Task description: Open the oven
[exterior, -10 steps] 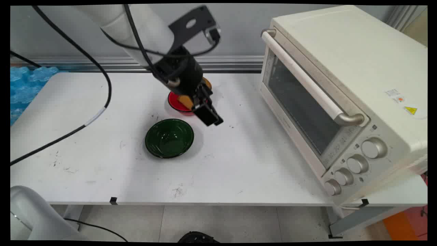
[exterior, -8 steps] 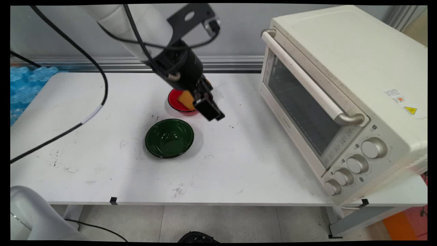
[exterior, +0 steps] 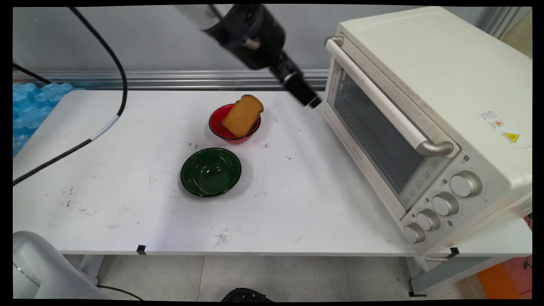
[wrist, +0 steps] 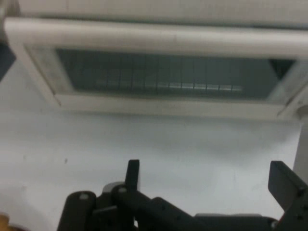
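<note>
- Toast (exterior: 242,115): leans in red bowl (exterior: 217,126), long axis tilted, rounded end up toward the oven (exterior: 425,106)
- Gripper (exterior: 309,100): raised, angled down at oven door, fingers (wrist: 285,185) apart, empty

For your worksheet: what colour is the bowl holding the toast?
Red bowl, toast inside; main view.

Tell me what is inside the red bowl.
A slice of toast leans tilted in the red bowl, its top above the far rim. The bowl's floor beneath the slice is covered, so anything there stays unseen.
</note>
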Action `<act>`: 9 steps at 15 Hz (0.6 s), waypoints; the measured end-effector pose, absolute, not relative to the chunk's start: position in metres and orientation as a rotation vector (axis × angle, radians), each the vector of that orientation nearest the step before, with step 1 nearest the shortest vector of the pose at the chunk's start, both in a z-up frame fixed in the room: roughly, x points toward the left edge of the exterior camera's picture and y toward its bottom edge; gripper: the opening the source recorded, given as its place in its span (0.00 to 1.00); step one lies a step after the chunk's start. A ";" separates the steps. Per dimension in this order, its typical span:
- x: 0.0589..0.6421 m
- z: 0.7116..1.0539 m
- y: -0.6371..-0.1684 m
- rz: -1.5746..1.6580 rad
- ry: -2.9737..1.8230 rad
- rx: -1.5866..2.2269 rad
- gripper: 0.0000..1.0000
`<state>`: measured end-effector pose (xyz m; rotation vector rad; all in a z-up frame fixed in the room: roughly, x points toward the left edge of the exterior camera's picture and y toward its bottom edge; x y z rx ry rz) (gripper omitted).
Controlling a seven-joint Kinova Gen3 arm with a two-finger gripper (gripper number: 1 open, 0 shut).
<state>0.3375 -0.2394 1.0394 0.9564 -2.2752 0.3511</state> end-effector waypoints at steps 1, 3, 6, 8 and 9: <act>0.334 1.042 -0.242 0.351 -2.264 0.954 1.00; 0.326 1.046 -0.250 0.352 -2.244 0.945 1.00; 0.312 1.052 -0.263 0.353 -2.219 0.927 1.00; 0.303 1.055 -0.272 0.357 -2.210 0.914 1.00; 0.299 1.056 -0.277 0.361 -2.208 0.904 1.00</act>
